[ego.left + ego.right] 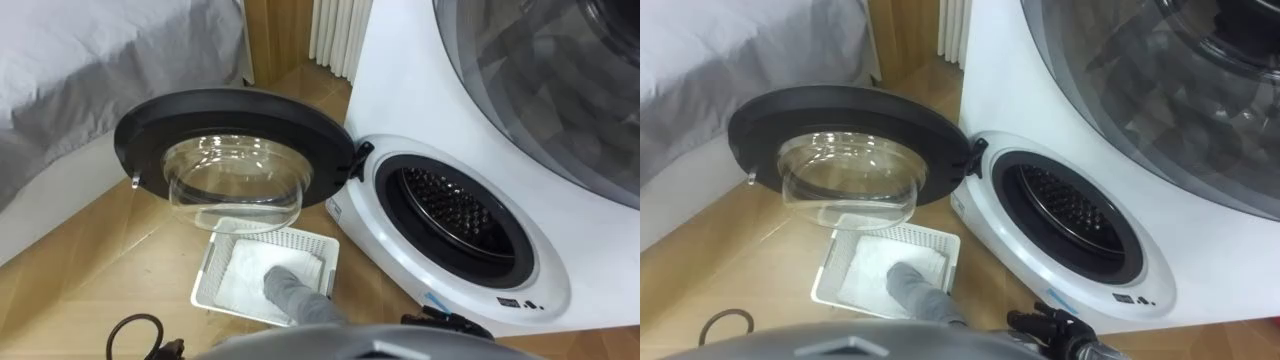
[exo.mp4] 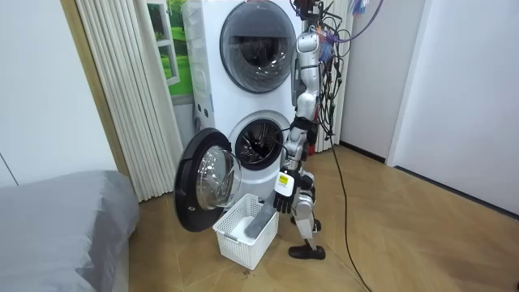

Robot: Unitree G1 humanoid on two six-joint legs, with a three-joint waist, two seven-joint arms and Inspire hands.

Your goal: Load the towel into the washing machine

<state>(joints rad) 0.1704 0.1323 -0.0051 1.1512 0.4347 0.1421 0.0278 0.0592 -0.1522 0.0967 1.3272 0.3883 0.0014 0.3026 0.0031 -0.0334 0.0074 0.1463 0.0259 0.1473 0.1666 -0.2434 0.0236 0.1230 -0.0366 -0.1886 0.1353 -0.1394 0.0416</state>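
Note:
A white towel (image 1: 243, 276) lies in a white slatted basket (image 1: 205, 287) on the floor, just under the open washer door (image 1: 235, 150). A grey sleeve-like thing reaches down into the basket and its end rests on the towel; my left hand is open, outside the basket. The lower washing machine's round opening (image 1: 455, 210) stands open, showing the dark perforated drum. My right hand (image 1: 1045, 324) is low at the front of the machine, fingers relaxed and holding nothing. In the room view I stand to the right of the basket (image 2: 239, 243), close to the washer (image 2: 259, 144).
A second drum with a shut glass door (image 2: 258, 46) is stacked above. A grey-covered bed (image 1: 90, 70) lies to my left, and white pleated curtains (image 2: 130, 97) hang behind the door. A dark cable loop (image 1: 135, 332) sticks out from my left arm, above the wooden floor.

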